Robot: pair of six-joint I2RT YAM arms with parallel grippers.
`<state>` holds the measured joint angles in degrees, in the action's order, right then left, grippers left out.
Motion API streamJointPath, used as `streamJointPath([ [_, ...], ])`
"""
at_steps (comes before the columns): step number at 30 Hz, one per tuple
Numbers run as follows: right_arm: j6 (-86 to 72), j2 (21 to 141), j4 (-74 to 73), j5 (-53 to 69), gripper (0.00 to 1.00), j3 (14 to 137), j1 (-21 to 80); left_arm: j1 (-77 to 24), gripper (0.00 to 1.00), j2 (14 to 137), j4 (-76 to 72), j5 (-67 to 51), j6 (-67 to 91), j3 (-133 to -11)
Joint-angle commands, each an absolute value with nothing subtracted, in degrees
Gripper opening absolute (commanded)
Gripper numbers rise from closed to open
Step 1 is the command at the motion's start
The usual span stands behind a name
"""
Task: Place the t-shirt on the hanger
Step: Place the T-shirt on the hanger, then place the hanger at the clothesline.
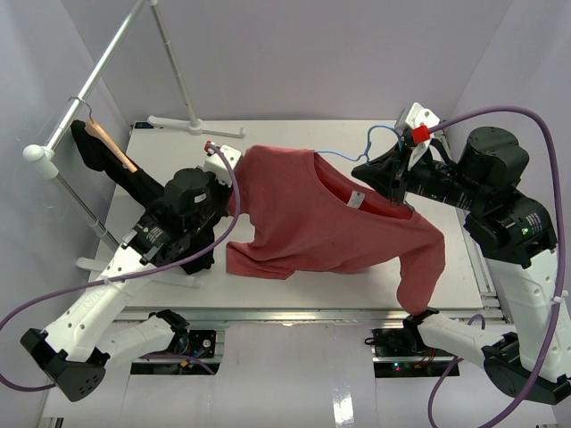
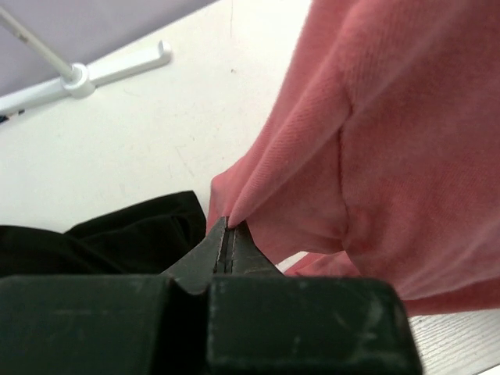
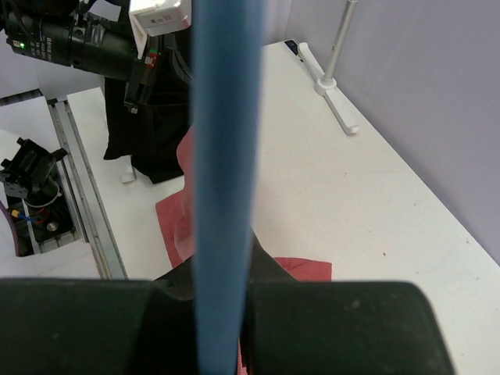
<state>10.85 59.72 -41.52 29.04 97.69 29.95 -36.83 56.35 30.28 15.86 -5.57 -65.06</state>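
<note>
The faded-red t-shirt [image 1: 312, 214] hangs spread above the table, its right sleeve [image 1: 419, 276] drooping. My left gripper [image 1: 228, 181] is shut on the shirt's left sleeve edge; the left wrist view shows the cloth [image 2: 375, 133] pinched at the closed tips [image 2: 226, 228]. My right gripper [image 1: 390, 183] is shut on the light-blue wire hanger, whose hook and upper wire [image 1: 379, 134] show beside the collar; the rest lies inside the shirt. In the right wrist view the blue wire [image 3: 226, 156] runs up between the fingers.
A black garment on a tan wooden hanger [image 1: 111, 152] hangs from the white rack rail [image 1: 89, 85] at left. The rack's foot [image 1: 192, 125] stands at the table's back. The black cloth also shows under the left gripper [image 2: 117, 234].
</note>
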Motion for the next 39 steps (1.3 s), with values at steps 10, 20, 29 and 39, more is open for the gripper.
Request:
streamJointPath([
  [10, 11.6, 59.2, -39.2, 23.8, 0.08, 99.2, 29.7, -33.3, 0.0, 60.2, 35.7, 23.4, -2.9, -67.0],
  [20, 12.6, 60.3, -39.4, 24.1, 0.08, 95.7, 29.7, -32.5, 0.71, 61.1, 39.0, 8.6, -2.1, -72.1],
  [29, 16.5, 59.2, -39.9, 35.3, 0.08, 89.5, 29.7, -32.5, 0.92, 56.4, 43.8, -18.6, -7.3, -86.1],
  [39, 20.6, 57.8, -40.4, 48.7, 0.08, 86.6, 29.7, -32.7, 0.57, 64.9, 49.6, -40.5, -14.8, -92.3],
])
